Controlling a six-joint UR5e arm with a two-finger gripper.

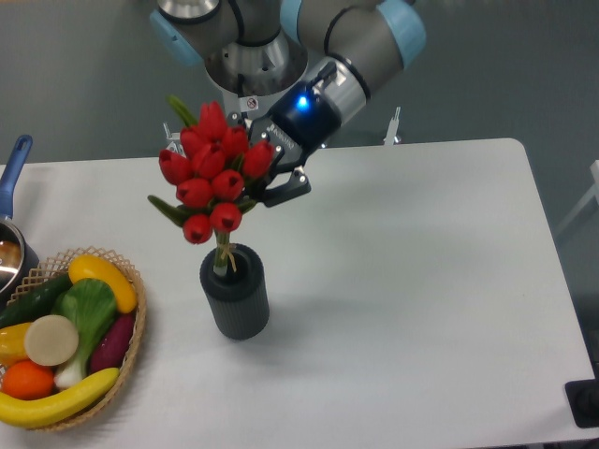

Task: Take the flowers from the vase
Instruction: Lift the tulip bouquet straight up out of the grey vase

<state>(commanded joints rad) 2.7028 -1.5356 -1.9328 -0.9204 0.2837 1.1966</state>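
Observation:
The flowers (210,175), a bunch of red tulips with green leaves, hang above the vase (235,298). Their pale stems (223,254) still reach down into the vase's round mouth. The vase is a short dark grey ribbed cylinder standing upright on the white table (412,281). My gripper (265,182) comes in from the upper right and is shut on the flowers just behind the blooms. One black finger (286,190) shows to the right of the bunch; the other is hidden by the tulips.
A wicker basket (133,348) of fruit and vegetables stands at the front left. A pot with a blue handle (13,168) sits at the left edge. The arm's base (248,103) rises behind the table, behind the flowers.

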